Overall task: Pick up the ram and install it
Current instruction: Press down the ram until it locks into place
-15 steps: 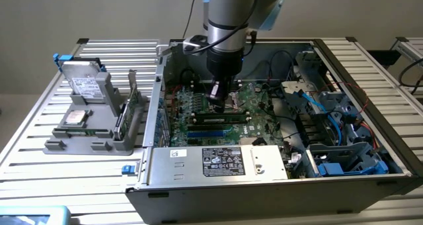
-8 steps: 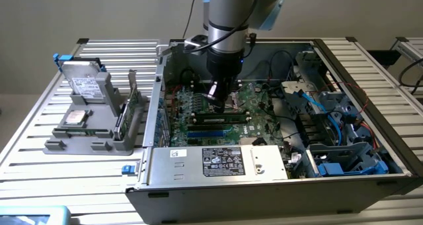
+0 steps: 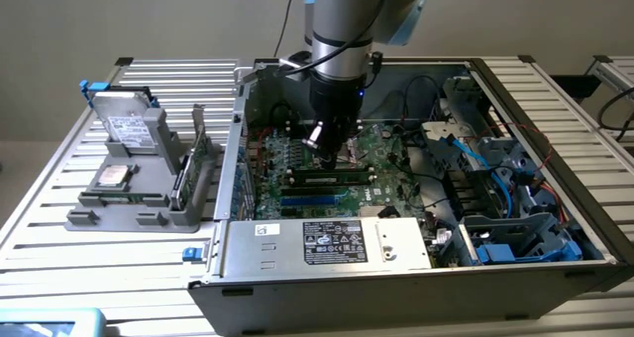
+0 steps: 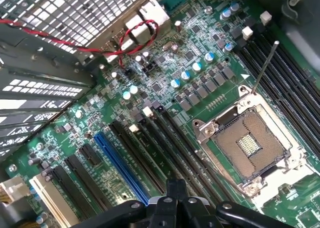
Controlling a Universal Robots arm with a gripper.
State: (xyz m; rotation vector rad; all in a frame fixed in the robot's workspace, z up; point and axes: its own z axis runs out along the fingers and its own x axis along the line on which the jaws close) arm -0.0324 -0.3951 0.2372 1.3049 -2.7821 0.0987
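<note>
1. A slatted metal table (image 3: 59,226) carries an open computer case (image 3: 396,277) lying on its side, with its green motherboard (image 3: 297,166) facing up. On the exterior view's left of the case stands a grey holder (image 3: 134,203) with spare parts propped in it.

2. A robot arm (image 3: 342,33) reaches straight down into the case, over the middle of the motherboard.

3. The end effector (image 3: 327,140) hangs just above the long memory slots (image 4: 170,143). Its fingers (image 4: 175,188) are closed together, and nothing can be seen between them.

4. The ram (image 3: 332,180) appears to be the dark stick lying lengthwise in a slot just below the end effector, towards the case's front edge. It looks already in place, though this is a judgement.

5. In the wrist view, the empty processor socket (image 4: 247,145) sits beside the black slots, with a blue slot (image 4: 120,163) further over.

6. To do this step well, the closed fingers should press evenly and straight down along the stick's top edge, so both ends seat together rather than one tipping up.

7. Hard to make out: whether the slot's end latches have snapped shut, and whether the fingertips touch the stick or hover just clear. The wrist view cuts off the fingertips' lower part.
</note>
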